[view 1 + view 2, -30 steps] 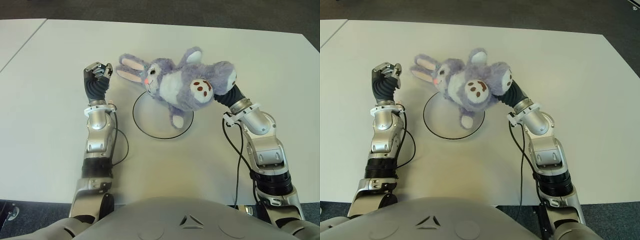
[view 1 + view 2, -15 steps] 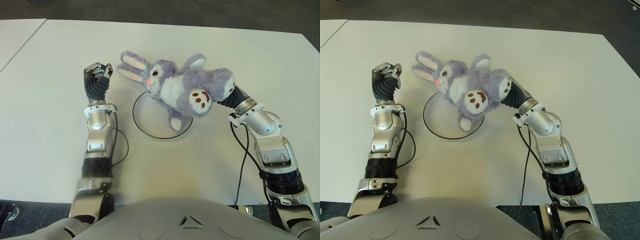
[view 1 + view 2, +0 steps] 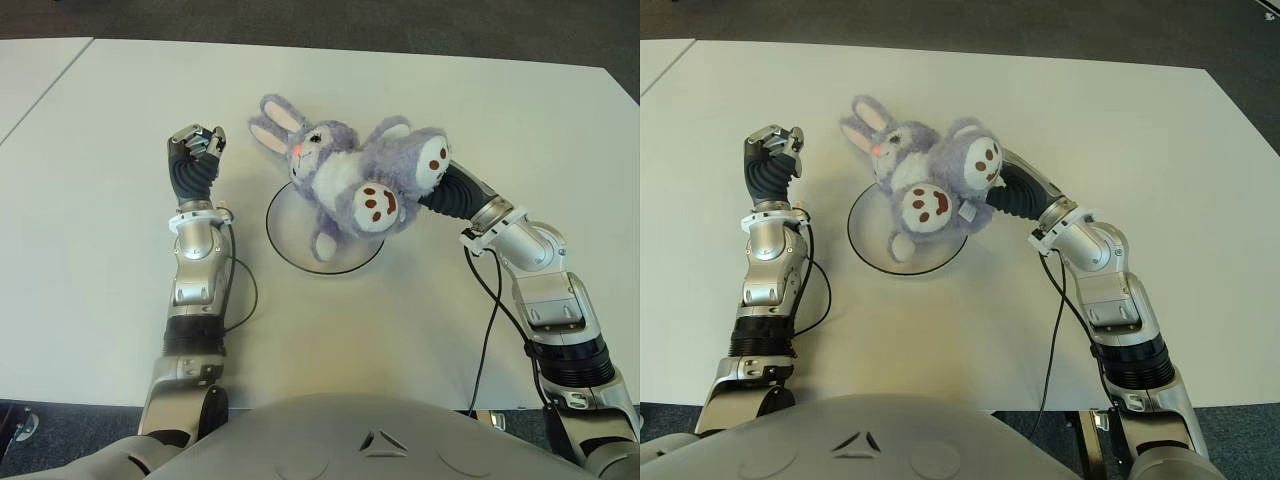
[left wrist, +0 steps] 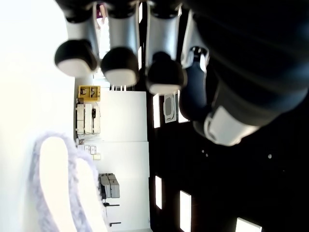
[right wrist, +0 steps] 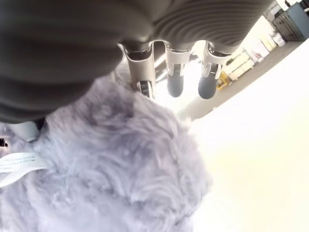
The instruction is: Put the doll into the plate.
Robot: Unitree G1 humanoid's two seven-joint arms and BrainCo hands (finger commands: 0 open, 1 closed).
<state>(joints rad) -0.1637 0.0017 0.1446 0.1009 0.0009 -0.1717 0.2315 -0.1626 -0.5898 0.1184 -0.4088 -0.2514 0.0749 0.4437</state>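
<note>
Left eye view, L to R: left hand (image 3: 195, 143) shows just L of the plate (image 3: 288, 248), fingers curled in, holding nothing; idle. Its wrist view confirms: fingertips (image 4: 119, 65) bent toward the palm w/ nothing between them, two bunny ears showing past them.

Centre: the doll (image 3: 345, 177), a purple bunny, hangs over the plate's far/right part. Ears point away from the robot, soles face the camera, one lower paw dangles inside the black rim. Can't tell if that paw touches the plate yet.

R side: right hand (image 3: 992, 190) is buried in the doll's rear, wrist angled in from the R. Right wrist view shows fingers (image 5: 175, 76) wrapped over the fur, so it's gripping the doll's back end.

Step in hand, as I judge it: lower and release. To do it well:
- shift a bit toward the robot and L so the body sits over plate centre, not the rim
- lower till the body rests and goes slack before opening
- open fully, pull back to the R; fur may snag fingers and drag the doll off.
</note>
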